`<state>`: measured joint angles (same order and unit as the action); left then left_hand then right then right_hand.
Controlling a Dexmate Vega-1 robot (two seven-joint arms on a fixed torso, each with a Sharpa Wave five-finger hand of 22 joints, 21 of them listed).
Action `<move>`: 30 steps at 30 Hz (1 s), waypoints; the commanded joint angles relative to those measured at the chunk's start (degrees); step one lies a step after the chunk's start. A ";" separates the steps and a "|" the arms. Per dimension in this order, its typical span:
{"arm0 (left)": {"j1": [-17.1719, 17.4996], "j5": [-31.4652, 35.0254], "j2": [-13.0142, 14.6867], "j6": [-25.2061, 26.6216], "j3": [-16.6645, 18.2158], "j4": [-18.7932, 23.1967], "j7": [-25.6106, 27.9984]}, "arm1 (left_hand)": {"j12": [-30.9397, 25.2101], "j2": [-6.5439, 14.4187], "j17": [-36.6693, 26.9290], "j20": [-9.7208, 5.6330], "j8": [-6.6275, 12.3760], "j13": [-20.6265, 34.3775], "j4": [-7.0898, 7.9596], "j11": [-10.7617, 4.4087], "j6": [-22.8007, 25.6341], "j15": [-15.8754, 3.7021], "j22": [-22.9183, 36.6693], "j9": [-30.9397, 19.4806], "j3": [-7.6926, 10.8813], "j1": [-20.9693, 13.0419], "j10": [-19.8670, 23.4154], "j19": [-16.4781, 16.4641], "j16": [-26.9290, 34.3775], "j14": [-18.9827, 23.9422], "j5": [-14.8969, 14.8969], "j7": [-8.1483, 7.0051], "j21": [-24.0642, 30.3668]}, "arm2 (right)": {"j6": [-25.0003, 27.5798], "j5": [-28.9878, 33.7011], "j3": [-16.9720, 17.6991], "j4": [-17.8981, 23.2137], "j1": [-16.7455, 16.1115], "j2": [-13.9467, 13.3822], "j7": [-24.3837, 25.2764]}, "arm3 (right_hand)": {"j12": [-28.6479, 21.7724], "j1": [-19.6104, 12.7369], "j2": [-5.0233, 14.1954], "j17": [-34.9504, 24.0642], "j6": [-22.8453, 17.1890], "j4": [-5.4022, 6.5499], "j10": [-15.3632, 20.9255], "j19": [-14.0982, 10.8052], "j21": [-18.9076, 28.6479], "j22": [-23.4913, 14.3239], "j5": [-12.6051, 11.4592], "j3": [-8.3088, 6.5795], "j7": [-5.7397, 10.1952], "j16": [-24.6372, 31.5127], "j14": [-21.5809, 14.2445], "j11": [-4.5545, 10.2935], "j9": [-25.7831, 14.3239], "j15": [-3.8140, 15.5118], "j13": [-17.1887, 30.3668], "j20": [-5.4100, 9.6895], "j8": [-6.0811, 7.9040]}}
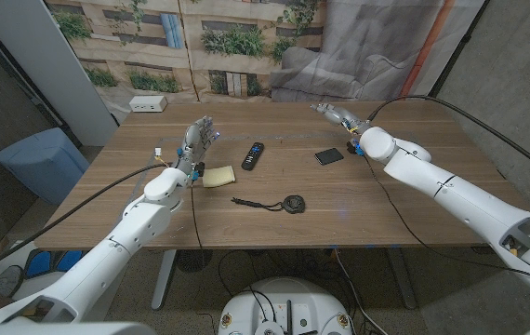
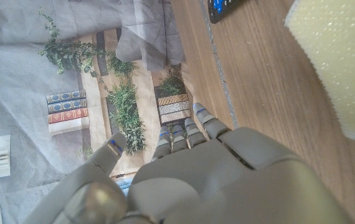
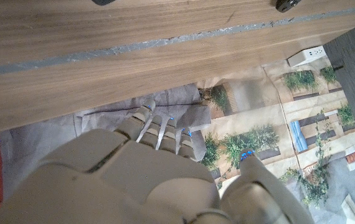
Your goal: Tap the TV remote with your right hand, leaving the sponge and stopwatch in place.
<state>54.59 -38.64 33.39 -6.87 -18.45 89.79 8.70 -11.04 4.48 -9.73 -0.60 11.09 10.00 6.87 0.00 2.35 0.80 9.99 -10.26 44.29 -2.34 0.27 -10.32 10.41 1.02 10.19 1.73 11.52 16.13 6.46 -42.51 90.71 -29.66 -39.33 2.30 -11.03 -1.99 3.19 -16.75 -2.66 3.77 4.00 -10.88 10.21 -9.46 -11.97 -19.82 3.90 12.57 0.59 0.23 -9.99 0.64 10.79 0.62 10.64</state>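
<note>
Above the far right part of the wooden table (image 1: 358,200), the right hand (image 1: 332,114) is raised with its fingers (image 1: 322,109) extended and slightly apart, holding nothing and touching nothing; its wrist view shows the same fingers (image 3: 159,130) reaching out past the table's edge toward a draped grey cloth (image 1: 339,51) and a printed backdrop (image 1: 181,37). The TV remote (image 1: 253,155), a slim black bar, lies flat near the middle of the table, well apart from those fingertips and toward the robot's left of them. Between the right hand and the remote, nearer the hand, lies a small dark flat object (image 1: 329,155). The black stopwatch (image 1: 292,204) rests nearer the robot than the remote, its cord (image 1: 251,202) trailing off toward the left arm. The yellow sponge (image 1: 218,176) sits just left of the remote and close beside the left wrist. The left hand (image 1: 200,137) is lifted over the table, fingers (image 1: 207,126) spread upward and empty; its wrist view shows the sponge (image 2: 339,62) close by and one end of the remote (image 2: 224,7) farther along the wood. A white power strip (image 1: 148,103) lies at the table's far left corner, and a blue bin (image 1: 42,160) stands on the floor beside the table.
</note>
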 commanded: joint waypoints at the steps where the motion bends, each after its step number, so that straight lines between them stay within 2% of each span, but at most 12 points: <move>1: 1.35 -0.58 1.45 1.66 0.58 2.37 0.63 | 0.06 5.90 -0.21 -0.11 -0.25 0.30 -0.22 0.05 0.03 -0.01 0.20 -0.21 0.18 -0.41 -0.29 -0.20 -0.01 0.20 0.00 -0.13 0.10 | 5.67 12.88 -6.20 1.03 5.46 1.17 -4.16 | -0.03 0.01 0.82 -0.06 0.08 -0.26 0.12 0.47 0.19 -0.17 -0.03 0.01 1.02 -0.24 0.10 0.42 -0.21 0.64 0.11 0.34 0.38; 7: 1.19 0.71 1.30 -1.12 0.85 0.86 0.19 | 0.02 5.87 -0.19 -0.08 -0.18 0.30 -0.28 -0.04 0.19 -0.14 0.20 -0.21 0.19 -0.44 -0.16 -0.25 0.02 0.31 0.00 -0.13 0.12 | 6.53 17.36 -8.71 -0.08 7.34 2.87 -6.36 | 0.18 0.31 0.95 -0.04 0.09 -0.12 -0.49 1.33 -0.02 -0.17 0.05 0.17 1.52 -0.36 0.55 0.45 -0.20 0.44 0.10 -0.03 0.33; 13: 1.02 0.91 1.75 -1.38 1.23 0.28 -0.05 | -0.04 5.94 -0.16 -0.20 -0.10 0.30 -0.42 -0.39 0.43 -0.26 0.21 -0.22 0.22 -0.55 0.05 -0.39 0.02 0.42 0.00 -0.21 0.17 | 8.36 21.84 -11.23 -0.55 8.96 4.65 -8.64 | 0.32 0.65 1.05 0.02 0.21 0.05 -1.07 2.35 -0.14 -0.18 0.13 0.40 2.19 -0.63 1.46 0.62 -0.19 -0.14 0.09 -0.27 0.23; 17: 1.10 0.66 1.98 -1.12 1.31 0.45 -0.37 | -0.04 5.97 -0.17 -0.22 -0.10 0.30 -0.42 -0.37 0.43 -0.28 0.21 -0.22 0.20 -0.55 0.09 -0.37 0.02 0.39 -0.01 -0.19 0.16 | 7.09 23.04 -12.03 -1.78 9.93 5.62 -9.67 | 0.84 0.76 1.22 0.16 0.61 0.08 -3.26 2.92 0.06 -0.21 0.20 0.61 2.79 -1.05 3.03 0.78 -0.18 -0.44 0.09 -1.70 0.07; 25: 0.87 0.64 1.61 -1.34 0.82 0.03 -1.07 | -0.02 6.01 -0.18 -0.26 -0.11 0.30 -0.47 -0.22 0.43 -0.31 0.21 -0.22 0.20 -0.59 0.09 -0.38 0.02 0.41 -0.01 -0.18 0.16 | 4.74 25.45 -13.91 -4.34 12.29 7.86 -12.29 | 0.87 0.98 1.42 0.21 0.80 0.25 -4.52 4.36 -0.16 -0.23 0.24 0.82 3.67 -1.37 4.70 0.91 -0.17 -1.03 0.09 -2.01 0.02; 30: 0.50 0.96 1.28 -2.16 0.63 -0.73 -1.44 | -0.03 6.02 -0.18 -0.24 -0.11 0.30 -0.51 -0.16 0.45 -0.33 0.21 -0.22 0.19 -0.62 0.14 -0.39 0.03 0.44 -0.02 -0.16 0.16 | 1.46 25.84 -14.55 -6.96 13.50 9.15 -12.71 | 1.05 1.25 1.45 0.18 -0.36 0.51 -5.94 4.84 -0.06 -0.25 0.27 1.04 4.01 -1.30 5.20 1.04 -0.18 -1.28 0.08 -2.12 0.45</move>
<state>55.63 -38.01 35.05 -7.97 -17.40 90.09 8.15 -11.04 4.80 -9.72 -0.60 11.08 10.00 6.69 0.00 2.35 0.60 9.99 -10.26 44.47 -2.65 0.28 -10.32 10.41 1.23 10.19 1.73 11.52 21.56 29.08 -54.60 87.79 -19.15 -33.07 -7.93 -10.36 -1.23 3.95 -16.49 -2.27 4.27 -0.87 -6.55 10.21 -9.46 -11.97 -19.03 7.61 11.22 4.98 1.34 -9.99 -0.47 10.78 -1.64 10.64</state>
